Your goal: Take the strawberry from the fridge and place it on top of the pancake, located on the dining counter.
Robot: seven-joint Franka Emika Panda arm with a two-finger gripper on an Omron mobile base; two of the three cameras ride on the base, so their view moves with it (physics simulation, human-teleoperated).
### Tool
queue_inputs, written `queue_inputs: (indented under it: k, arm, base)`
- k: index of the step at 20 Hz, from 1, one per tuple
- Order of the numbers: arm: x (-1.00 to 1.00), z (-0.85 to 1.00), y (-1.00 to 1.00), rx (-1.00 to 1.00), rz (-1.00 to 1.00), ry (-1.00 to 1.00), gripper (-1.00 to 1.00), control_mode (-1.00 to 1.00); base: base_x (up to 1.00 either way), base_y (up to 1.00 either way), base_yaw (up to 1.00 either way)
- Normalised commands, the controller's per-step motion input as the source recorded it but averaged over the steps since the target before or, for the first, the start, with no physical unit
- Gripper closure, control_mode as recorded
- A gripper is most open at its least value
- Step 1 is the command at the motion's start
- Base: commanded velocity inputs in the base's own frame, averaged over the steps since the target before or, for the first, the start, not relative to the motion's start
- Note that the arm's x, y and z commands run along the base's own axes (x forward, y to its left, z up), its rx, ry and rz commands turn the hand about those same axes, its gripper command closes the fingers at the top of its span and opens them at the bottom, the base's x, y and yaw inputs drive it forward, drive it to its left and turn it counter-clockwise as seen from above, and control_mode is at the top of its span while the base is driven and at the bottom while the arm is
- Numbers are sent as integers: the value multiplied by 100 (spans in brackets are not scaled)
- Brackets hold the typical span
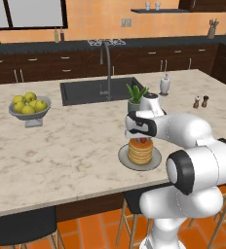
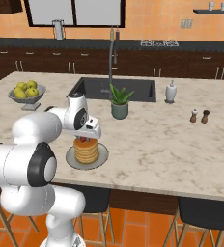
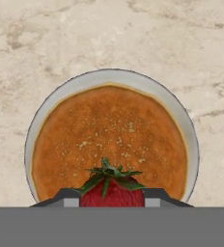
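Claw [image 3: 112, 201] closed on small red green-capped strawberry [image 3: 112, 192], poised directly above golden-brown round pancake stack [image 3: 109, 144] on round grey plate [image 3: 191, 140]. Step: placement, final phase. Next move, as judged: lower slightly, keep berry centred over stack, open fingers. Plate sits near front edge of wide beige marbled stone worktop [image 1: 61, 151]. Beyond pancake: potted green plant [image 2: 119, 103], dark sink [image 1: 93, 90], curved tap [image 1: 107, 68]; dark cabinets, orange wall behind.
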Motion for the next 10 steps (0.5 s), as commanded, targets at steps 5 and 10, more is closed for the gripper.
queue_inputs:
  k: [5, 10]
  arm:
    - [0, -5, 0, 0, 0, 0, -100, -100]
    - [0, -2, 0, 0, 0, 1, -100, -100]
  base:
    - [0, 0, 0]
    - [0, 0, 0]
